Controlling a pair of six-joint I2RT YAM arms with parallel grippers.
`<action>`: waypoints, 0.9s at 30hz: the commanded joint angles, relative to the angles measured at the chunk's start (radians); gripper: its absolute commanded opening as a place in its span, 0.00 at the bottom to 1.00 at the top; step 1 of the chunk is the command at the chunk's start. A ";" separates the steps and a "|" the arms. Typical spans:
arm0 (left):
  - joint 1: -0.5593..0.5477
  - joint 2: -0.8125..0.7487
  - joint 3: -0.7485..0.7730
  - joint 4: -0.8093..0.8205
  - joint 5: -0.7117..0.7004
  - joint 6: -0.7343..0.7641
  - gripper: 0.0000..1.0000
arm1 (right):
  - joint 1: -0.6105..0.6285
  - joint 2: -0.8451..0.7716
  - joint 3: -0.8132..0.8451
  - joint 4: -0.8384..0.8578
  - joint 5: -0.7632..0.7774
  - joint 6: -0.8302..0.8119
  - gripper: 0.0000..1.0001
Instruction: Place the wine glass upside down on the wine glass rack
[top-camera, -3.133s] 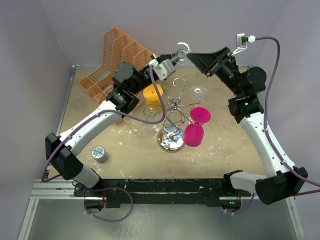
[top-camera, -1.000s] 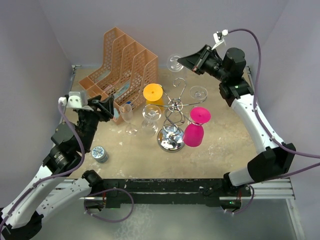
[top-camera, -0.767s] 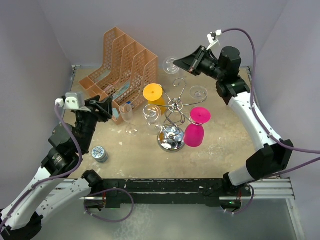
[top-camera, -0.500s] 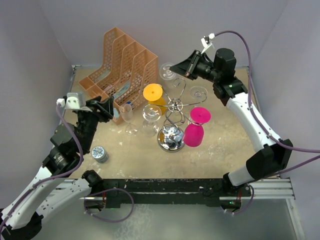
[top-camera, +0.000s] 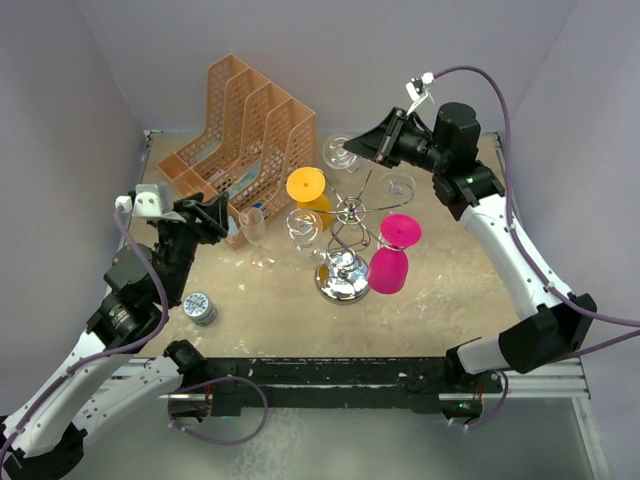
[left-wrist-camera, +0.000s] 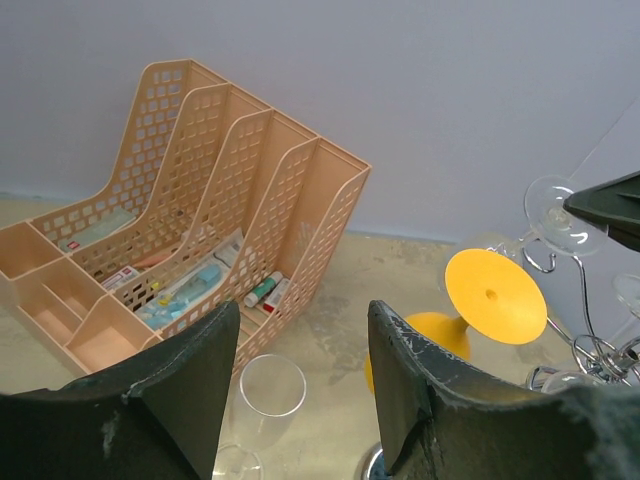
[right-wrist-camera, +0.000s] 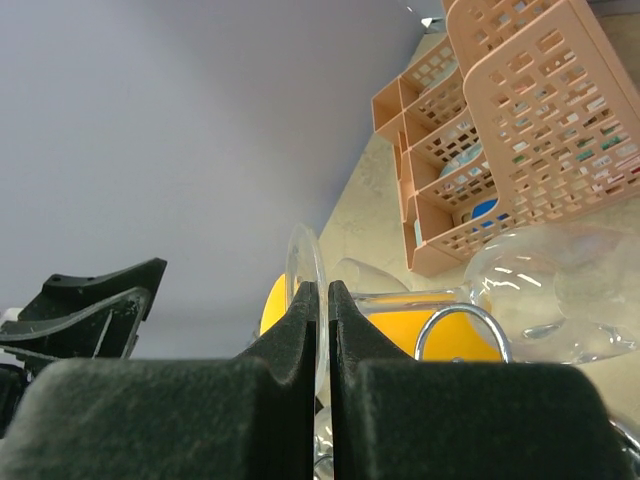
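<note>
The wine glass (top-camera: 338, 155) is in the air at the far side of the wine glass rack (top-camera: 350, 215), carried by the right arm. In the right wrist view the right fingers (right-wrist-camera: 200, 410) are pressed together on a thin clear disc seen edge-on, which I take to be the glass's foot. The bowl (right-wrist-camera: 560, 290) bulges out to one side, beside a curled wire loop (right-wrist-camera: 465, 309) of the rack. The glass looks tilted rather than fully bowl-down, though the exact angle is hard to read.

So the pick-up and the carry look done, and the hanging is not. The stem has yet to slide into a loop so that the foot rests on the wire with the bowl below, and then the fingers must let go.

Room is tight. A yellow glass (top-camera: 306, 187) hangs just to the left of the carried one, another clear glass (top-camera: 397, 185) to its right, and a pink glass (top-camera: 390, 260) on the near side. The corner of the orange organiser (top-camera: 240, 130) stands near on the left, with the back wall close behind. That leaves a narrow lane between 2 hung glasses, and a knock there could swing them or rock the rack on its chrome base (top-camera: 343, 277).

The left fingers (left-wrist-camera: 180, 385) are spread apart and empty, well apart from the rack at the left of the bench (top-camera: 450, 290). A clear flute (top-camera: 252, 225) stands near them.
</note>
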 joint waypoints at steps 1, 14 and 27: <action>0.004 0.001 0.014 0.017 -0.016 -0.011 0.52 | 0.005 -0.055 -0.025 0.071 -0.032 -0.022 0.00; 0.004 0.011 0.011 0.021 -0.014 -0.012 0.52 | 0.015 -0.073 -0.057 0.065 -0.068 -0.034 0.00; 0.003 -0.015 0.005 0.036 -0.002 -0.006 0.52 | 0.015 -0.125 -0.035 -0.058 0.004 -0.034 0.00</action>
